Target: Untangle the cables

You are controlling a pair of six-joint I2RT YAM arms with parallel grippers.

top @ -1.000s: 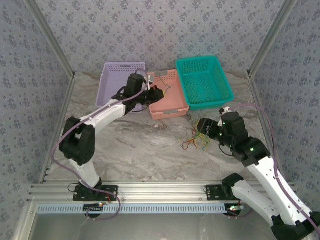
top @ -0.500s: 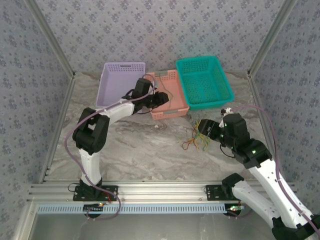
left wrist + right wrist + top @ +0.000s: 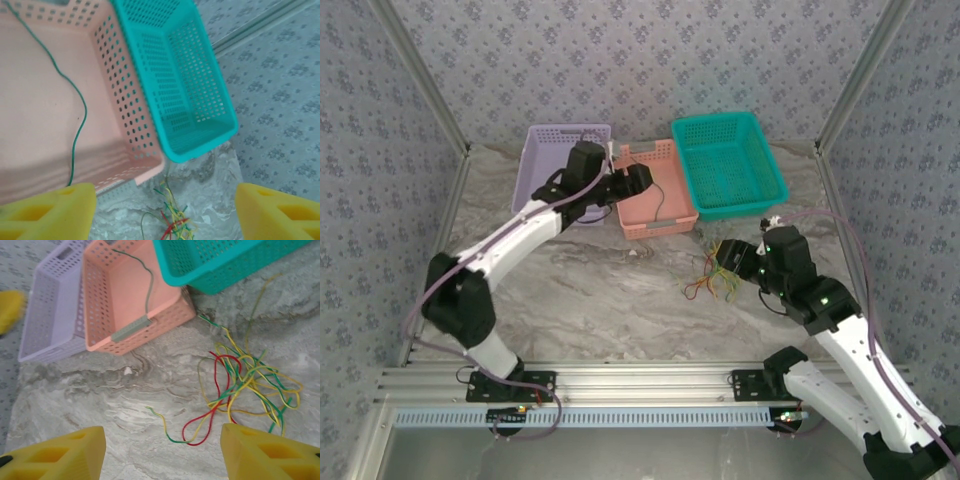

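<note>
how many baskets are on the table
3: the purple basket at the far left, the pink basket in the middle with a green cable in it, and the teal basket on the right.

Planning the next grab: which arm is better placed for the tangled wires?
Right. The right end effector hangs open by the tangle of thin yellow, green and red wires; the left end effector is over the pink plastic basket.

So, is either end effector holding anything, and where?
Nothing: left end effector open above the green wire in the pink basket; right end effector open above the tangle.
</note>
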